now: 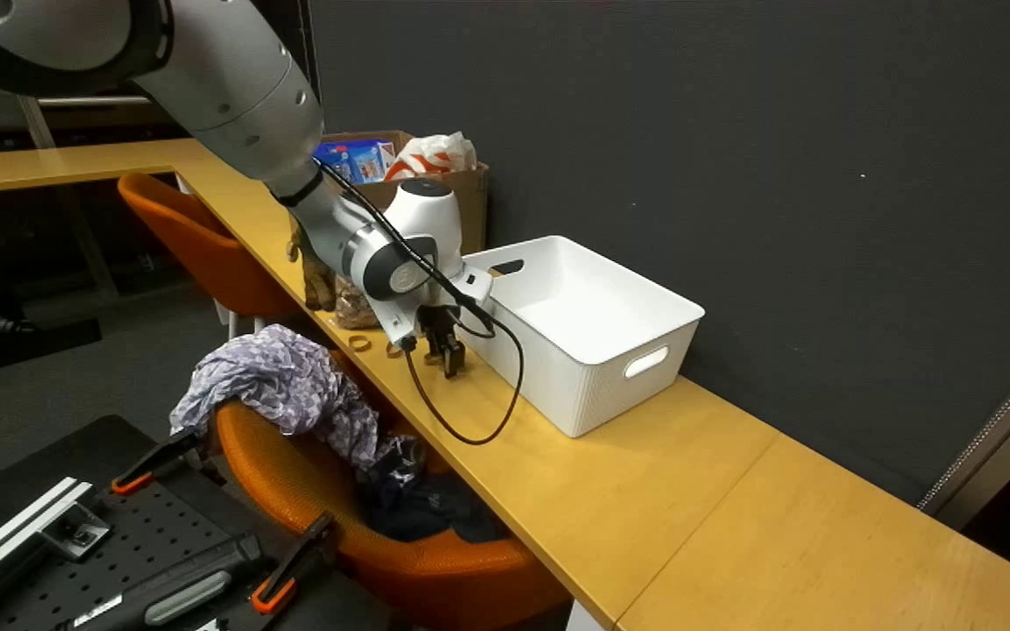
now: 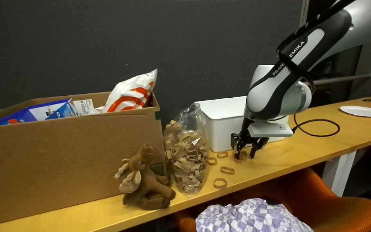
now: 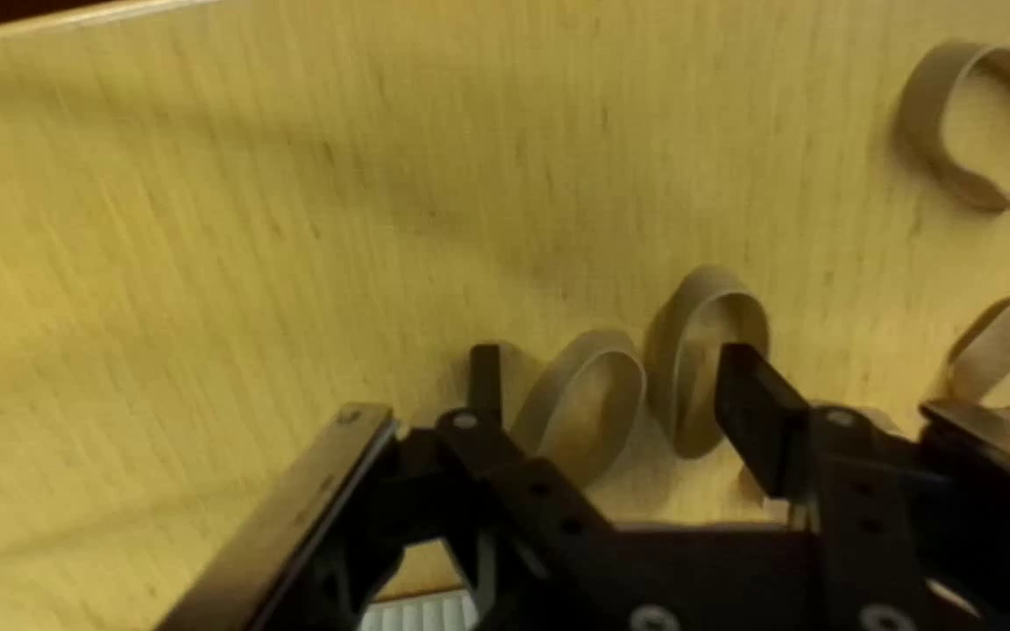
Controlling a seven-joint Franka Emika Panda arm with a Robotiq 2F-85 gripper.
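A cardboard box (image 2: 76, 161) stood at the left of the worktop (image 2: 317, 146), with a plush toy (image 2: 150, 187) before its near right corner and a clear bag (image 2: 188, 154) of tan bands just beyond. Farther right lay several loose bands (image 2: 227, 170), one of them close to the near edge. Next came two bands at the hand (image 2: 245, 155), a left band (image 3: 685, 329) and a right band (image 3: 562, 386), side by side and apparently resting on their edges. The hand pointed down, partly open, its fingers (image 3: 485, 377) on either side of the pair and gripping nothing; whether one touched the left band could not be told. Each band was judged light, soft and springy, unlikely to break but apt to flatten; the surest hold was across its upright wall. A white bin (image 2: 219, 132) bounded the far side; beyond the near edge stood an orange chair (image 2: 343, 196). The widest room for moving appeared to lie rightward, toward a white plate (image 2: 364, 111).
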